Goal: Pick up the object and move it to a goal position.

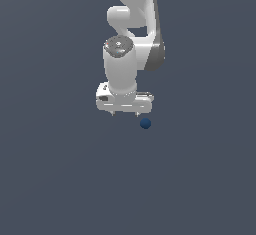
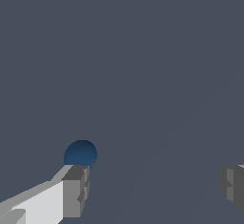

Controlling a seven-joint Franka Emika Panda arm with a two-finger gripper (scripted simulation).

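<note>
Over plain grey ground, jaws point(image 1: 125, 114) gape wide, empty, beside ball point(image 1: 145, 123).

I count one small, smooth, dark blue ball point(image 1: 145, 123) on the plain grey ground, the only loose thing in either view; the wrist view shows the same single ball point(image 2: 80, 153), not a second one. I have one white, jointed arm point(image 1: 131, 24), reaching in from the top of the exterior view. It carries one white pincer point(image 1: 125, 114). That pincer has two fingers: in the exterior view both show as short tips under the white hand, and in the wrist view I count the same two grey-padded fingertips point(image 2: 75, 191), one at each side. Total: one ball, one arm, one pincer, two fingers.
</note>
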